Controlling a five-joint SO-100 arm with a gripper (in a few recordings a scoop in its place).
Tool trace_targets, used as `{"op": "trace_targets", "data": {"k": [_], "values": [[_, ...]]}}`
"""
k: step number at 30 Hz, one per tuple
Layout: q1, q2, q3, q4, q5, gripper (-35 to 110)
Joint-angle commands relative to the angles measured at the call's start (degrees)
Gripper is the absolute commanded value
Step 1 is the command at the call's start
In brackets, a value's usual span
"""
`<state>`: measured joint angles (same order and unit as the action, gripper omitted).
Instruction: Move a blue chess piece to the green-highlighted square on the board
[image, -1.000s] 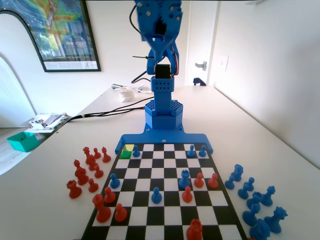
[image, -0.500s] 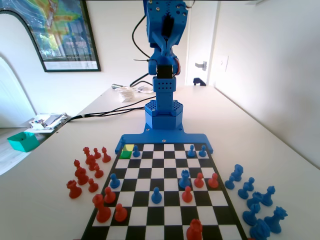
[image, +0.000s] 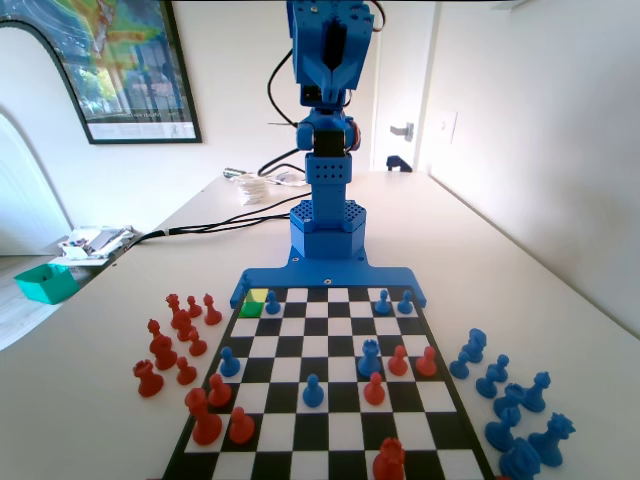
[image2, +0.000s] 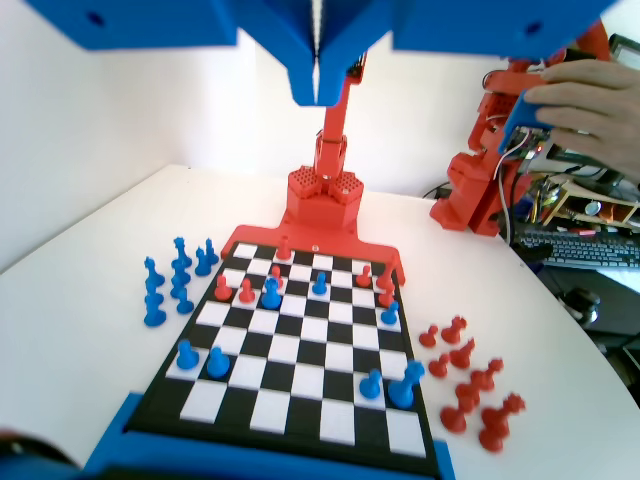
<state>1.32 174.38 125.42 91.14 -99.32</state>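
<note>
Gripper swung to a slant since a second ago, jaws pressed together, empty. Blue pawn touching green square at its 3 o'clock, ungrasped; descent pending.

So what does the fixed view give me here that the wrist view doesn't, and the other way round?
Fixed view: the green-highlighted square at the board's far left corner, a blue chess piece right beside it, a teal tray and a framed poster.
Wrist view: the gripper seen close, jaws shut together with nothing between them, high above the board.
Both: the board, red pieces on and beside it, and spare blue pieces off its edge.
</note>
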Motion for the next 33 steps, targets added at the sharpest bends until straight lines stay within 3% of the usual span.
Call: {"op": "trace_targets", "data": {"k": [1, 33], "values": [[0.88, 0.7, -0.35, -1.05, -0.26, 1], [0.26, 0.7, -0.35, -1.05, -0.44, 1]]}}
